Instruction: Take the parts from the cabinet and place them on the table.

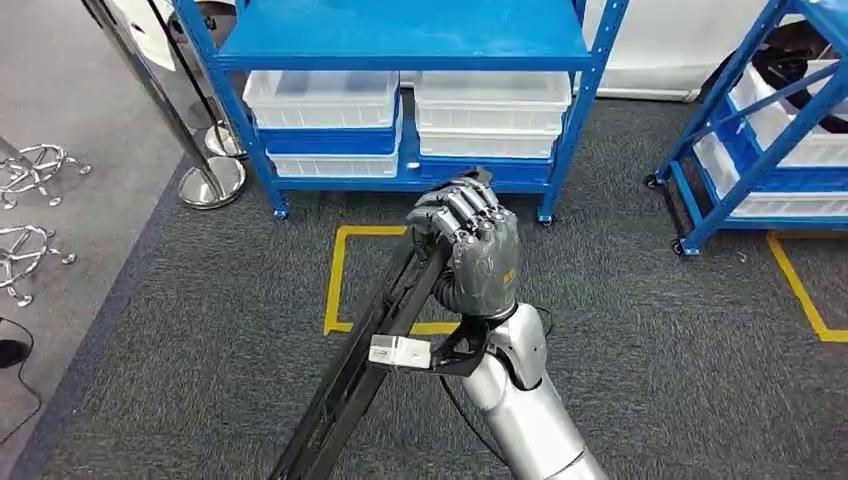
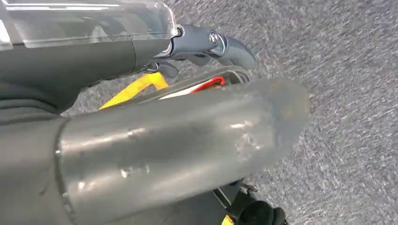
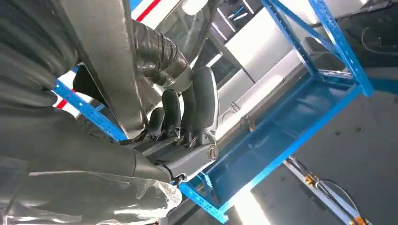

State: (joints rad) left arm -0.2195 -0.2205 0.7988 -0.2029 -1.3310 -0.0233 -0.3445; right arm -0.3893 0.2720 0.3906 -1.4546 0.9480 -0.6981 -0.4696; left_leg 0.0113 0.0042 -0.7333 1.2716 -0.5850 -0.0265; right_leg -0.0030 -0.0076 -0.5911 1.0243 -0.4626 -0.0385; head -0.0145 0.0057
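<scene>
While my right hand (image 1: pixel 470 250) grips a long black part (image 1: pixel 365 360), I judge carrying underway; next, find the worktop to set it down.

Blue rack (image 1: pixel 405 45) stands straight ahead; its lower shelf is packed with white bins (image 1: pixel 322 98) stacked side by side. Second blue rack (image 1: pixel 745 150) to the right. Chrome post base (image 1: pixel 212 182) at left. Open grey carpet (image 1: pixel 650 330) between the racks and nearer in.
</scene>
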